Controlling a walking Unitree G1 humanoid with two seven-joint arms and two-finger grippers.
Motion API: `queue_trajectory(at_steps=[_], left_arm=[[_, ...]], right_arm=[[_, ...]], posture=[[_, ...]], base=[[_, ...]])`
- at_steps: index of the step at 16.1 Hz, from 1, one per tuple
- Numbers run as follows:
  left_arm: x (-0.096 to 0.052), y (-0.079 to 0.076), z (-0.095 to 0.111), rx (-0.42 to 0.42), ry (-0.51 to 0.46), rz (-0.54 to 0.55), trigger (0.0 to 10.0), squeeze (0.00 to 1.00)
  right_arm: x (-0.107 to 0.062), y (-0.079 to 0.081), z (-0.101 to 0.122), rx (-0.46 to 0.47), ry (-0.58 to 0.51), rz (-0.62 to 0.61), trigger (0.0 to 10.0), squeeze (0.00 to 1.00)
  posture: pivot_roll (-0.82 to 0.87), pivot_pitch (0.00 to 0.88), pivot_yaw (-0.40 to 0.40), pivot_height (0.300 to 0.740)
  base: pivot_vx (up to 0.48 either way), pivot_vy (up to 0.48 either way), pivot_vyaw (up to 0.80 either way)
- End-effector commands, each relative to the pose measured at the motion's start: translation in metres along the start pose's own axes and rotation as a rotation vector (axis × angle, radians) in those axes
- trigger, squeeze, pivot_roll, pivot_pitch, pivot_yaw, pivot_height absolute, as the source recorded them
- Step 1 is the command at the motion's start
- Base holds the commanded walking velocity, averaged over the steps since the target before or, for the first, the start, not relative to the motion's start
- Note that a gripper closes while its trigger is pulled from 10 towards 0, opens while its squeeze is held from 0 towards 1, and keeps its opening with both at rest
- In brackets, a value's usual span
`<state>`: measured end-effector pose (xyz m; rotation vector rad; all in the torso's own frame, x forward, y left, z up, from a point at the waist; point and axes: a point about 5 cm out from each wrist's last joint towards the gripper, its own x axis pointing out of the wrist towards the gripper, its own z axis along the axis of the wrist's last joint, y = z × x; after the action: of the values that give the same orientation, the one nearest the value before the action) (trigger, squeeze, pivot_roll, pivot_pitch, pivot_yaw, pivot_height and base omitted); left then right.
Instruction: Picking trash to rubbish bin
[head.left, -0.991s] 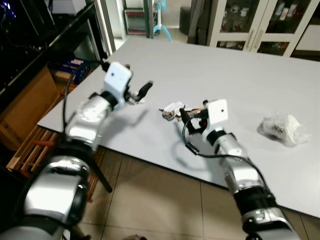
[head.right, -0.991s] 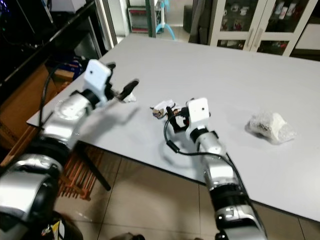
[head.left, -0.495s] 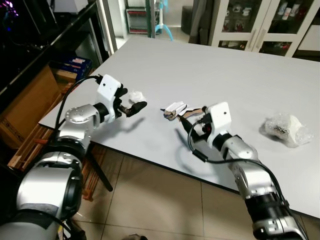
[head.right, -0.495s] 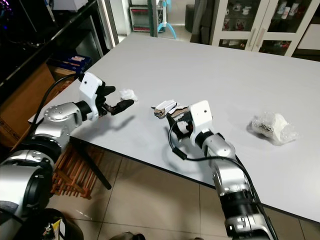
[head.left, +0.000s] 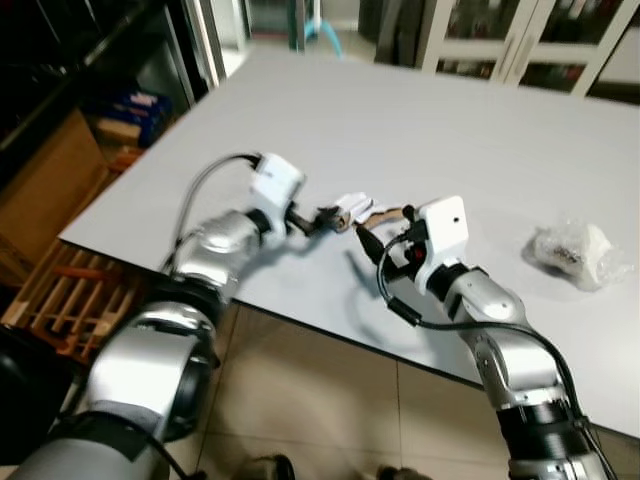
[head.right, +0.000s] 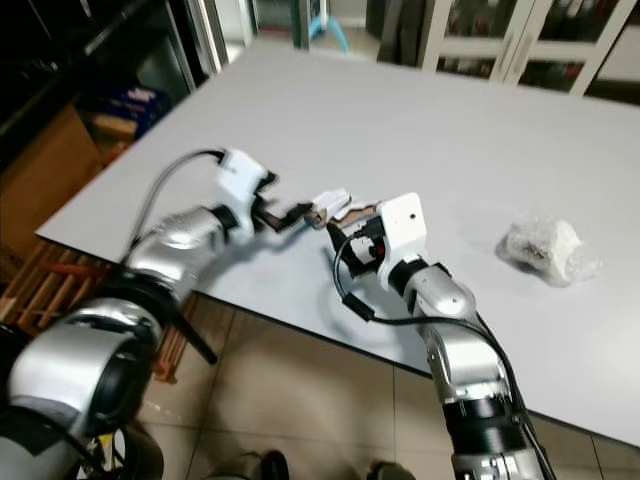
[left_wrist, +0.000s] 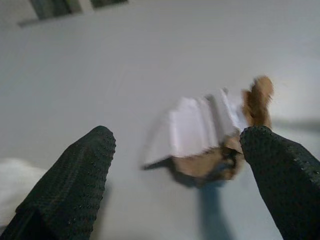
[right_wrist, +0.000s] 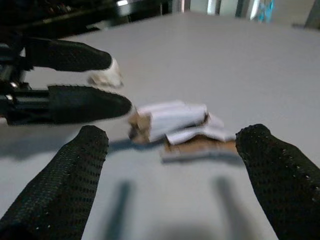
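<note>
Left wrist view: left pincer (left_wrist: 175, 165), spread apart, has reached crumpled wrapper (left_wrist: 205, 127); right pincer (right_wrist: 170, 165) likewise spread.

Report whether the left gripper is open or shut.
Open: the left gripper has its two black fingers spread either side of the crumpled wrapper.

A broad white table (head.left: 440, 130) lies under the left gripper (head.left: 325, 217) and the right gripper (head.left: 363, 233), and runs well beyond their fingertips to white glass-doored cabinets (head.left: 480, 40). Behind the grippers, past the table's near edge, is a beige tiled floor (head.left: 330, 400). Off the left gripper's outer side, lower than the table, are a brown cardboard box (head.left: 40, 190), a wooden slatted rack (head.left: 70, 300) and, farther on, a blue box (head.left: 140, 105)
</note>
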<state>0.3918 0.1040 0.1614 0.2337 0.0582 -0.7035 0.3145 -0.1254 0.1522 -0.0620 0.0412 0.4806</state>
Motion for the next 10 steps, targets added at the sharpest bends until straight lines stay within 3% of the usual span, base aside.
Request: queue_trajectory(at_steps=[1, 4, 10], left_arm=[[0.004, -0.003, 0.002, 0.020, 0.022, 0.011, 10.0, 0.00], [0.014, -0.018, 0.001, 0.039, 0.044, 0.016, 10.0, 0.00], [0.021, -0.016, 0.019, 0.082, -0.012, 0.089, 10.0, 0.00]], right_arm=[[-0.006, 0.002, 0.001, 0.015, 0.002, -0.016, 10.0, 0.00], [-0.015, 0.010, 0.004, 0.037, -0.001, -0.028, 10.0, 0.00], [-0.025, 0.024, 0.009, 0.077, -0.008, -0.025, 10.0, 0.00]], posture=[[-0.18, 0.231, 0.074, 0.740], [-0.20, 0.266, 0.086, 0.740], [-0.21, 0.321, 0.107, 0.740]], base=[[0.000, 0.000, 0.00], [0.000, 0.000, 0.00], [0.000, 0.000, 0.00]])
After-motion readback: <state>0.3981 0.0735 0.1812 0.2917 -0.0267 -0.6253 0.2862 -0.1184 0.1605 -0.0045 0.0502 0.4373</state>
